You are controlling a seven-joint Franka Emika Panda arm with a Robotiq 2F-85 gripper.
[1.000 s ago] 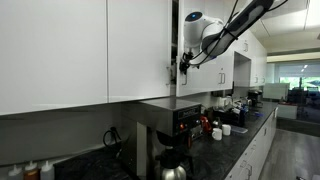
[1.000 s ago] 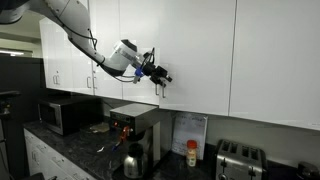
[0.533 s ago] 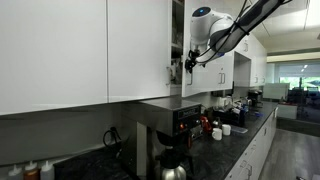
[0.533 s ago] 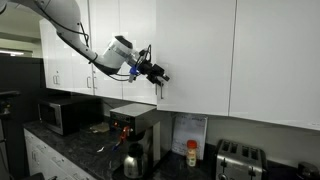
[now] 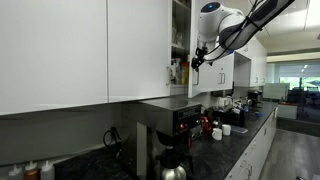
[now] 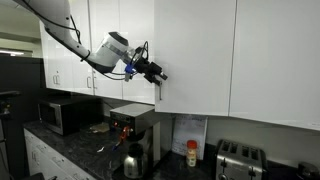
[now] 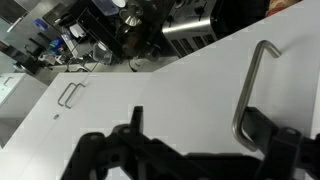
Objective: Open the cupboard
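Observation:
The cupboard door is a tall white flat panel. It stands partly swung out from the cabinet row. In an exterior view the gap shows white shelves with small yellow containers. My gripper is at the door's free edge by the slim silver bar handle; it also shows in an exterior view. In the wrist view the jaws are spread wide. The right finger is hooked behind the handle's lower bend, and the left finger is clear of it.
Identical closed white doors flank the cupboard. Below on the dark counter stand a coffee machine, a microwave, a toaster and an orange bottle. The robot arm reaches in from the upper side.
The door has swung further out and the dark gap has widened, showing more of the shelves. My gripper has moved outward with the handle edge.

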